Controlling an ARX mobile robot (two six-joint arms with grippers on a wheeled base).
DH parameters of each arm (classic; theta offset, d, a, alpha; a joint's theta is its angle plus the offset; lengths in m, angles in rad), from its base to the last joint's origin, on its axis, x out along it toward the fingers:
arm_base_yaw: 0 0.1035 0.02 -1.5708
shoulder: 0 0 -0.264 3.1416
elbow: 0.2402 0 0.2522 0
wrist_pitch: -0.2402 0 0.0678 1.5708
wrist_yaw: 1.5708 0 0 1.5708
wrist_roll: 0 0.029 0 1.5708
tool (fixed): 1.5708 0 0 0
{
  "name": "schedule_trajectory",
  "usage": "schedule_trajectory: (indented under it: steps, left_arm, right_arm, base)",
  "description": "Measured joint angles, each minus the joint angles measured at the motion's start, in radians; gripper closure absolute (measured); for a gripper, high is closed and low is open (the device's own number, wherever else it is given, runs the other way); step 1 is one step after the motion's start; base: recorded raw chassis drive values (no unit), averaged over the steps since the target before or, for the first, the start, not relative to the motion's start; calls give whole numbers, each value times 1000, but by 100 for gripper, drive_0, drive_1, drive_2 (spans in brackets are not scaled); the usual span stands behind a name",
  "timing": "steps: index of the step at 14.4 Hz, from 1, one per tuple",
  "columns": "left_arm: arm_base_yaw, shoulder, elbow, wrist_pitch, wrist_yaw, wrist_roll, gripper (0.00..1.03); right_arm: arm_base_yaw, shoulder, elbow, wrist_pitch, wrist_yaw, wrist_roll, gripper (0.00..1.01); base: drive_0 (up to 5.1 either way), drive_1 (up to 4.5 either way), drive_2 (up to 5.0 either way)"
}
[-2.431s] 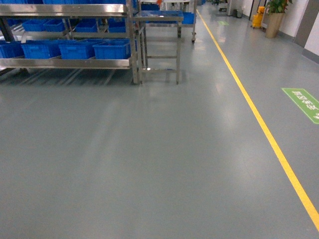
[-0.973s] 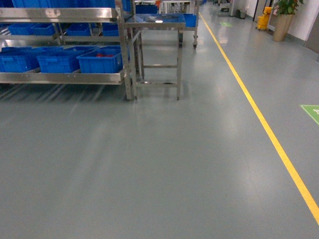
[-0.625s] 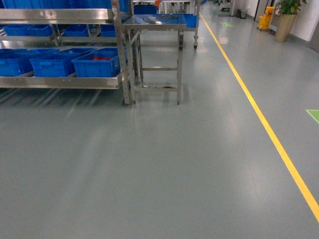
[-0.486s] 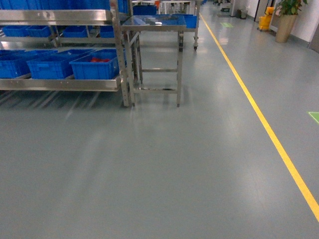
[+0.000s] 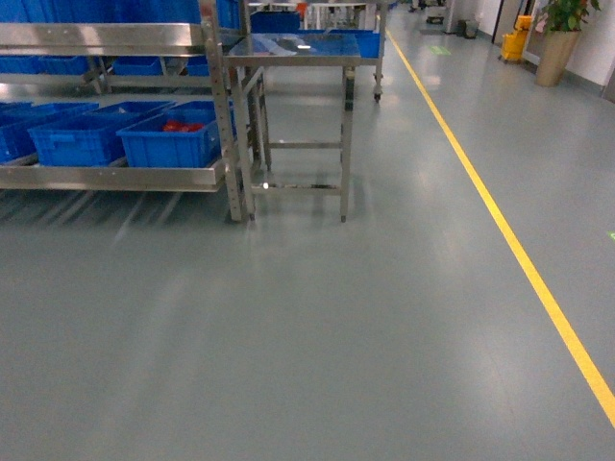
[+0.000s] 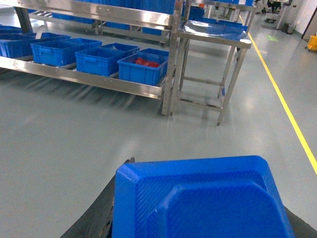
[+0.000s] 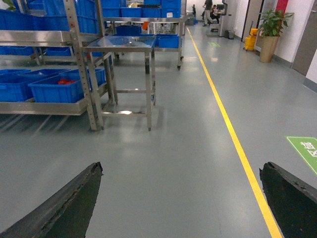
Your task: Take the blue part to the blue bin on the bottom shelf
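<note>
Approach phase, the stainless-steel rack taken as landmark. The blue part (image 6: 198,198) is seen at the bottom of the left wrist view, filling the space between the dark fingers (image 6: 94,218) of the left gripper (image 6: 198,223); it appears to be pinched there, though the contact faces themselves are hidden beneath the part. Its long axis is judged to run across the jaws, side to side in that view. The bottom shelf (image 5: 115,177) lies ahead and to the left of the held part, well apart from it, behind a flat shiny front rail. A row of blue bins is carried on that shelf; the blue bin (image 5: 171,144) nearest the rack's right-hand post holds red items, and which bin is the target cannot be told. The small steel table (image 5: 293,50) stands just beside the rack on its right. The right gripper (image 7: 183,203) is shown spread wide, its two dark fingers (image 7: 64,206) at opposite edges of the right wrist view, with nothing between them. The left arm, already loaded, is judged the one to make the placement, once the base has closed on the rack.
</note>
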Motion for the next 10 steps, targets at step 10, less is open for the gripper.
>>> schedule_trajectory:
  steps: [10]
  left_arm:
    - [0,0,0,-4,0,0,59]
  right_arm:
    - [0,0,0,7,0,0,3]
  base:
    - [8,423,-408]
